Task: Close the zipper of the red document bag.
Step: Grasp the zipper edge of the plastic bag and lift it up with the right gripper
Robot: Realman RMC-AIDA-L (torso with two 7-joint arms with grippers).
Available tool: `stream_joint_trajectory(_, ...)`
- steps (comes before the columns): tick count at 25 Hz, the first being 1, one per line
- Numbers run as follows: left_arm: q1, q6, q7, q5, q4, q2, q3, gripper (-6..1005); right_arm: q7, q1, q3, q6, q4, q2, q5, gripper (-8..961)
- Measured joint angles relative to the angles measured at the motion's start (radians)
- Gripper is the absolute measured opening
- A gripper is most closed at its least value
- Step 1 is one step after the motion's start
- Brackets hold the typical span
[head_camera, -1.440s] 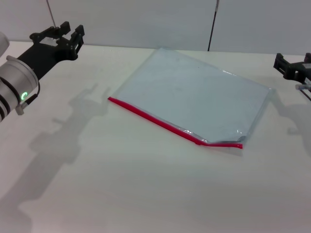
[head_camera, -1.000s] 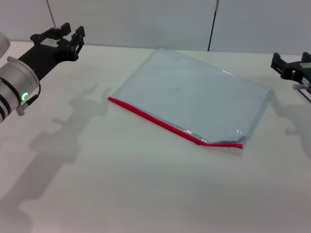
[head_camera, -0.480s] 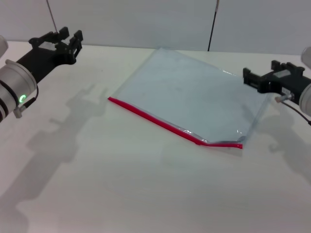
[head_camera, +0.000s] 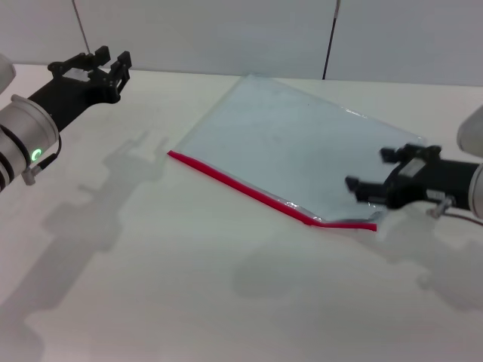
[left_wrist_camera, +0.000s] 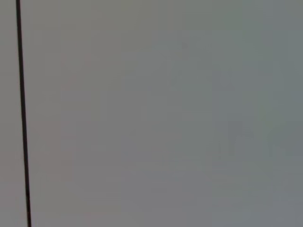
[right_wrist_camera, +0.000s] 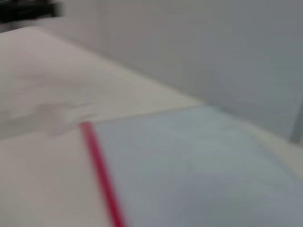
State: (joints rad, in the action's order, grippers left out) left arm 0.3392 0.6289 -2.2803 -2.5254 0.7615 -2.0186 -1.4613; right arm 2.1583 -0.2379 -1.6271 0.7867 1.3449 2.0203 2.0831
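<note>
Item count: one red document bag (head_camera: pixel 302 147) with one zipper (head_camera: pixel 249 190); two pincers, left pincer (head_camera: pixel 102 64) and right pincer (head_camera: pixel 373 177); one counter (head_camera: pixel 189 286).

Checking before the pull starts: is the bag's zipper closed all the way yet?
Not fully. Near the right gripper the red document bag gapes beside the zipper; its slider cannot be made out.

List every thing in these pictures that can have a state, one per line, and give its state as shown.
Bag: lying flat on the table, its right end gaping.
Zipper: shut along most of its length, open at the right end.
Right gripper: fingers open, at the bag's right end, holding nothing.
Left gripper: fingers open, raised at the table's far left, away from the bag.
</note>
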Motion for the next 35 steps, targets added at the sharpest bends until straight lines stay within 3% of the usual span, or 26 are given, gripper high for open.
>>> stream_joint_trajectory(4,0.002,0.000,0.000,0.000,-0.001,0.000,-0.005,362,-0.099,-0.021,0.043,0.153,-0.013,0.000,-0.023,797)
stream_joint_trajectory(9,0.011,0.000,0.003,0.012,-0.009,0.001,-0.003,362,-0.159,-0.042,0.028,0.241,-0.048,0.001,0.042,796)
stream_joint_trajectory(20,0.012,0.000,0.006,0.022,-0.012,0.002,0.001,363,-0.150,-0.047,-0.056,0.161,-0.035,0.009,0.182,776)
stream_joint_trajectory(29,0.010,0.000,0.005,0.024,-0.012,0.001,0.001,363,-0.132,0.036,-0.118,0.083,0.116,0.013,0.326,757)
stream_joint_trajectory(35,0.006,0.000,0.005,0.025,-0.012,0.006,0.001,364,-0.083,0.045,-0.194,0.071,0.127,0.013,0.446,744)
